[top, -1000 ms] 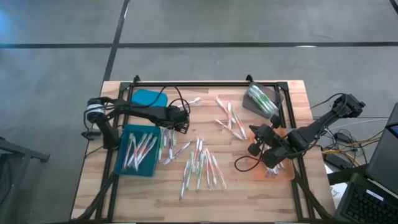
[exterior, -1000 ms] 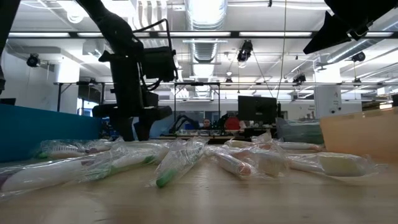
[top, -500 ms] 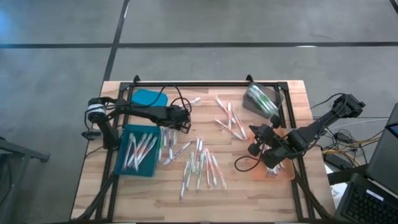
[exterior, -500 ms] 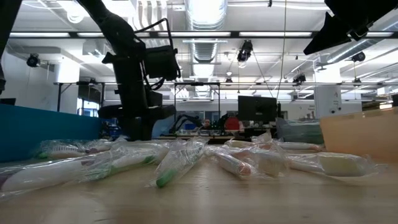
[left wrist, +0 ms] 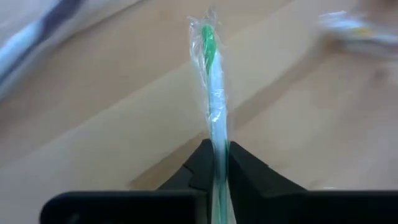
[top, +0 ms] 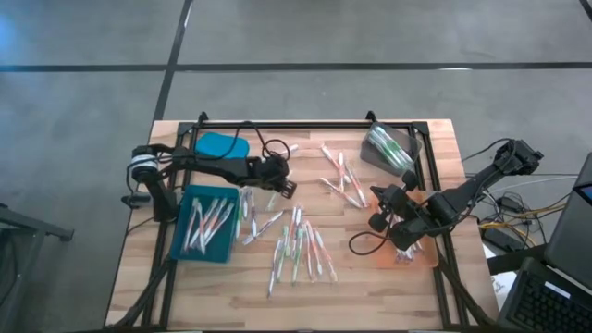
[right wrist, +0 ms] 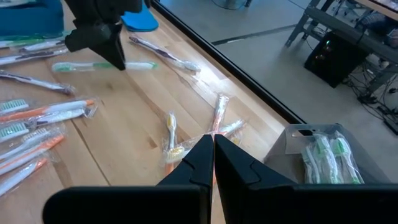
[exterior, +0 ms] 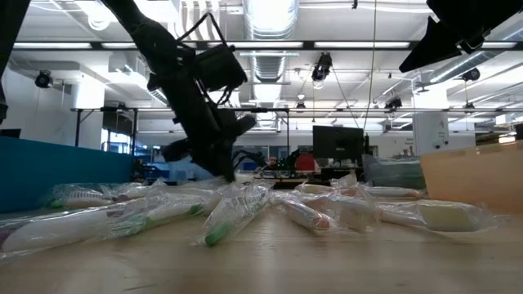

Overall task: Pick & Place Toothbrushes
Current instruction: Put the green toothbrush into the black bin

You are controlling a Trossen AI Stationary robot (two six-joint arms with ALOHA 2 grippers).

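The left gripper (left wrist: 216, 163) pinches a plastic-wrapped white toothbrush with a green head (left wrist: 211, 93) near the middle of the wooden tabletop (top: 222, 287). The right gripper (right wrist: 212, 151), jaws pressed together and empty, hovers near the tabletop's right edge.

Green toothbrush (left wrist: 211, 93) lower end hidden between left gripper (left wrist: 214, 163) fingers; blurred wrapped item (left wrist: 357, 28) cut by frame edge.

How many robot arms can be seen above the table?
2. The left arm reaches from the left toward the middle; the right arm is at the right edge. None seems hidden.
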